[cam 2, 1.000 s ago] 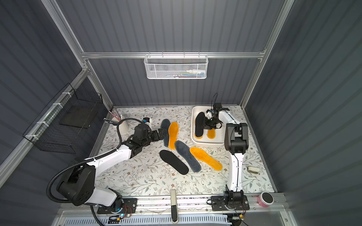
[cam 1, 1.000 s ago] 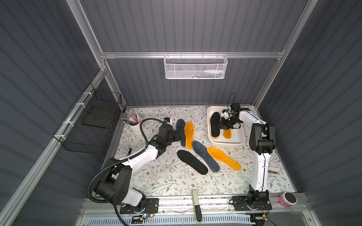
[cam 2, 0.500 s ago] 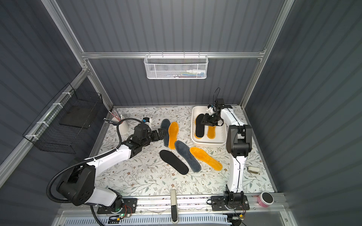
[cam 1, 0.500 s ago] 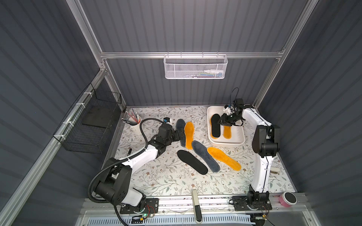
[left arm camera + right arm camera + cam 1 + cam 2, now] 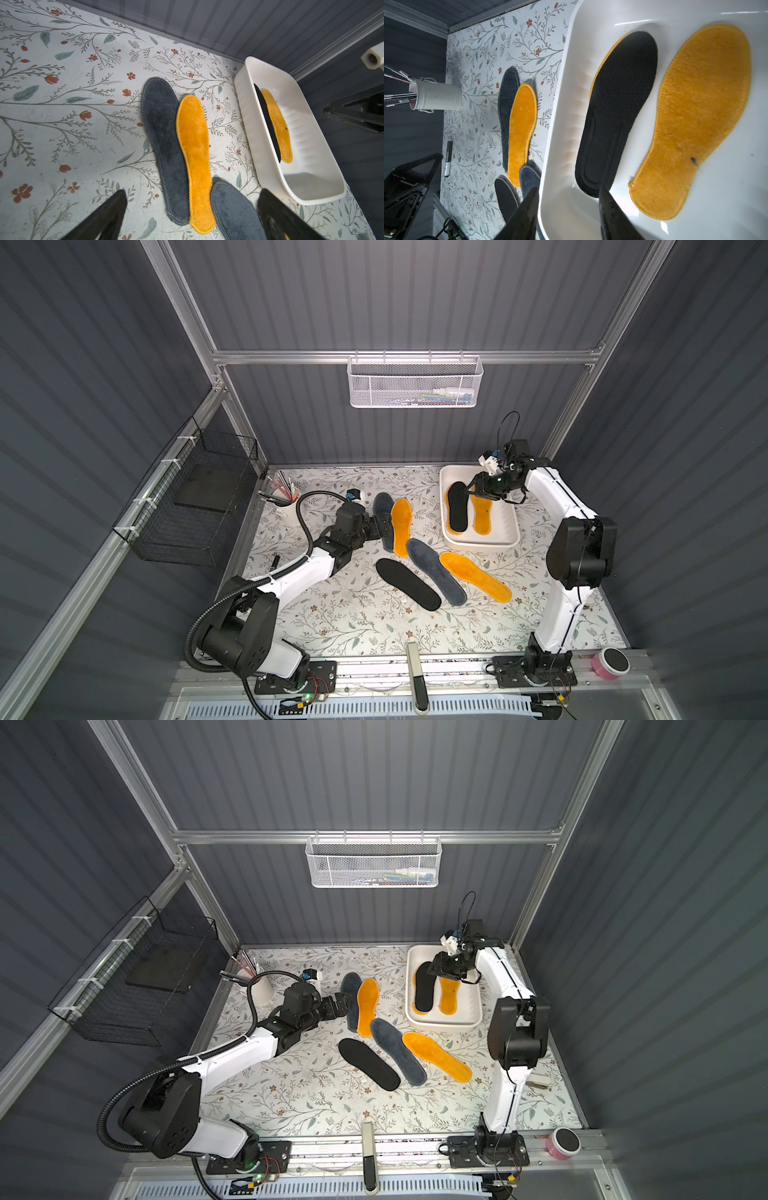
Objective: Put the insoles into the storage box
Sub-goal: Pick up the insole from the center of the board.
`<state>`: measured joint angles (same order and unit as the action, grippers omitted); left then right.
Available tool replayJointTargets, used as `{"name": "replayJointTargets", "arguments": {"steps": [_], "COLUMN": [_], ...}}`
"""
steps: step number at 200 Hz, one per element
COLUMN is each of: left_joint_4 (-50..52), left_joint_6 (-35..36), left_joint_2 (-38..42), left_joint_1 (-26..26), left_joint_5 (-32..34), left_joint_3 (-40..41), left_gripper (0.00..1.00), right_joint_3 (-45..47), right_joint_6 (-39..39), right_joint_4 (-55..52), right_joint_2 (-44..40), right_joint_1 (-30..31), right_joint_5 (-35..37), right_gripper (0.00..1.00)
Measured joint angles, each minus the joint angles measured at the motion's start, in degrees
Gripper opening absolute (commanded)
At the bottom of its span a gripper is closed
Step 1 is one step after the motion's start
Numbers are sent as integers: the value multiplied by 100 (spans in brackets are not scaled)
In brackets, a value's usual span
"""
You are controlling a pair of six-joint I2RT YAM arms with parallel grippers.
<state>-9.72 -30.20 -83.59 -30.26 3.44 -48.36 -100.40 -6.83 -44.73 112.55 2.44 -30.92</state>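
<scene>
Left gripper (image 5: 382,526) (image 5: 338,1006) (image 5: 193,191): spread to full width, gripping nothing; poised well above the near ends of the dark grey insole (image 5: 382,504) (image 5: 164,135) and the orange insole (image 5: 402,526) (image 5: 194,145); contact with either not discernible.
Right gripper (image 5: 478,491) (image 5: 436,969) (image 5: 569,189): parted partway, empty; hanging above the near end of the boxed black insole (image 5: 457,508) (image 5: 618,116), no contact seen.
Storage box (image 5: 482,546) (image 5: 440,1027) (image 5: 255,133) (image 5: 556,116): at the far right corner of the table (image 5: 353,614).
Inside the box: boxed black insole along the left wall, lying on a hidden orange insole (image 5: 604,60) with only a thin edge showing; boxed orange insole (image 5: 481,514) (image 5: 695,124) flat just beside it, toward the right wall.
Table centre, far part: dark grey insole and orange insole side by side, edges touching, left of the box.
Table centre, near part: loose black insole (image 5: 407,583), second grey insole (image 5: 434,572) (image 5: 232,209) and loose orange insole (image 5: 473,580), slanted in a row; second grey insole's far tip touching the orange insole's near end.
Far left corner: white cup (image 5: 286,510) (image 5: 436,97) with pens.
Left edge: marker (image 5: 275,561) (image 5: 448,158) lying flat.
</scene>
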Motion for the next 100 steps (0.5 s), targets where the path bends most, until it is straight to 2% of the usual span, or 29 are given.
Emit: {"name": "replayJointTargets", "arguments": {"steps": [29,57,77,100], "left_joint_4": [179,485,697,907], "left_joint_6": [-44,-151,-247,-389], "left_joint_2": [-68,-516,-774,-826], "left_joint_1": [0,0,11,33], "left_joint_5": [2,-4,-52,-107], "left_joint_3": [-50,-393,-560,-570], "left_gripper": [100,100,100,100], "right_joint_3": [581,1360,1823,2277], "right_joint_6": [-2,-2,7,37], "right_joint_4": [105,334,490,638], "right_joint_2": [-592,-1351,-1801,-2129], "right_joint_1": [13,190,542,1209], "right_joint_5": [-282,-553,-636,-511], "right_gripper": [48,48,49,49]}}
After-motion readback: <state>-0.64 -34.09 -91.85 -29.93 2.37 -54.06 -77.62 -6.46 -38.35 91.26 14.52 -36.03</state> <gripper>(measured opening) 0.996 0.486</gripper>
